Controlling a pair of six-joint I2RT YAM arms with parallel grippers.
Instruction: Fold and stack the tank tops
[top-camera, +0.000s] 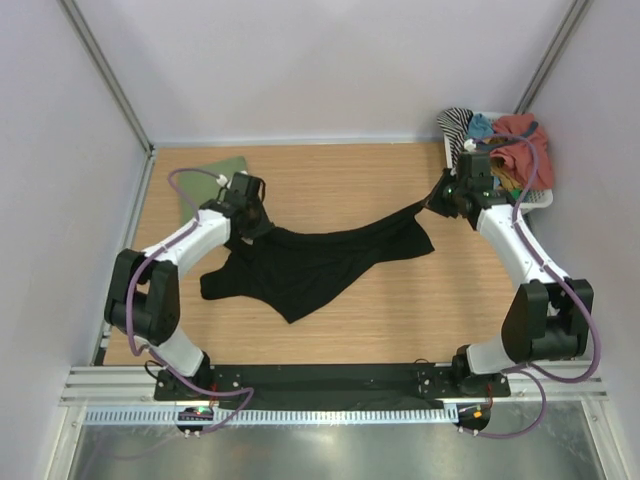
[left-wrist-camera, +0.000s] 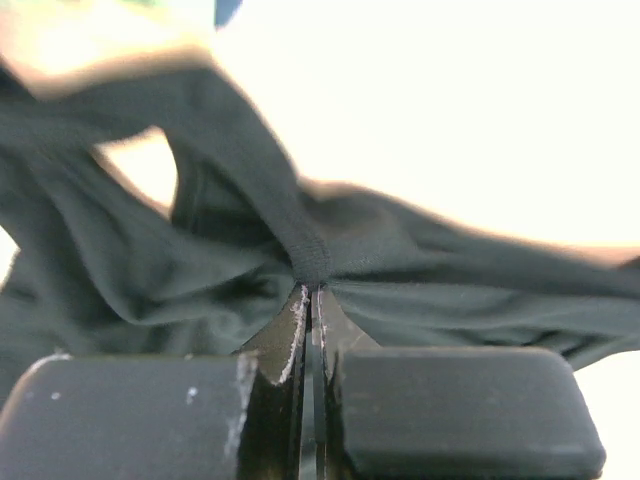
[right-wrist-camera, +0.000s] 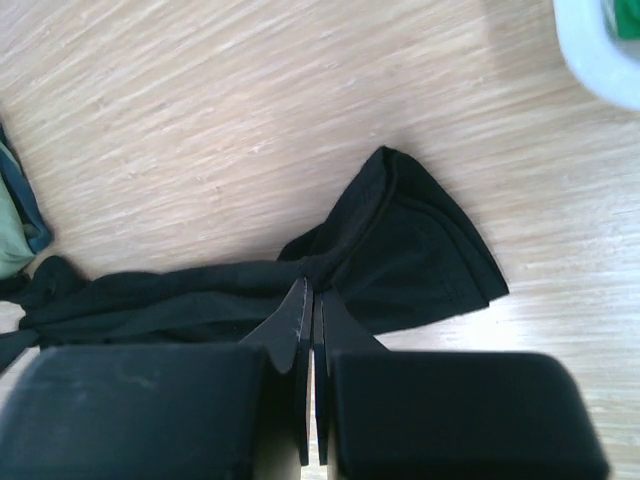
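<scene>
Two tank tops are in view. The black tank top (top-camera: 320, 265) stretches across the middle of the wooden worktop (top-camera: 400, 320), gripped at both ends. The left tool (top-camera: 252, 225) is clamped on a bunched fold of it, and the right tool (top-camera: 437, 203) is clamped on its right-hand corner. The olive green tank top (top-camera: 213, 176) lies folded in the far left corner. One white basket (top-camera: 545, 197) at the far right holds striped, teal and red garments. Pale walls enclose the worktop
</scene>
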